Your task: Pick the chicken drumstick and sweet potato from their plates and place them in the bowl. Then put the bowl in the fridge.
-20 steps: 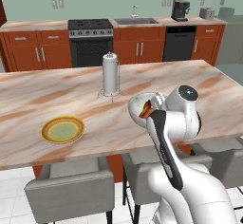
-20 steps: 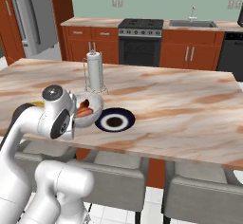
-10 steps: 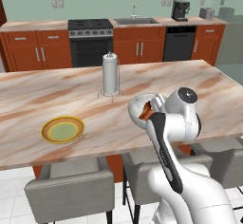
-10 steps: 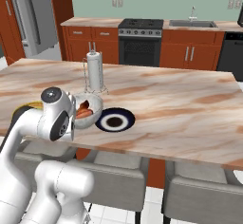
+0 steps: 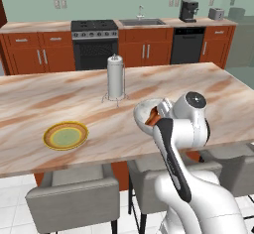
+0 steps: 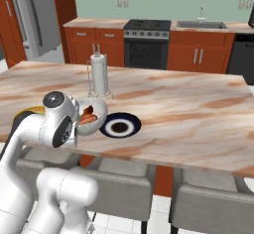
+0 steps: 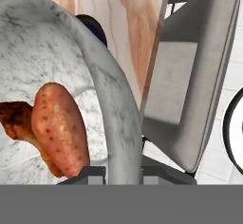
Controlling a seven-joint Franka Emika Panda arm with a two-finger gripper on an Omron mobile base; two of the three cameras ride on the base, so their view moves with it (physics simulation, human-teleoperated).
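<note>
Speckled bowl (image 7: 116,104) rim pinched between fingers (image 7: 90,173).

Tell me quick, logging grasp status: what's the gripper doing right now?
Gripper: closed on the rim of the bowl, which holds the sweet potato and chicken drumstick.

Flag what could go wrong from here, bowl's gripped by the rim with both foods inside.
1. The bowl is pinched on one rim edge only; it could slip or tilt from the jaws on the way to the fridge.
2. The sweet potato and chicken drumstick lie loose inside and may roll out if it tips.
3. A low swing might clip the navy plate.
</note>
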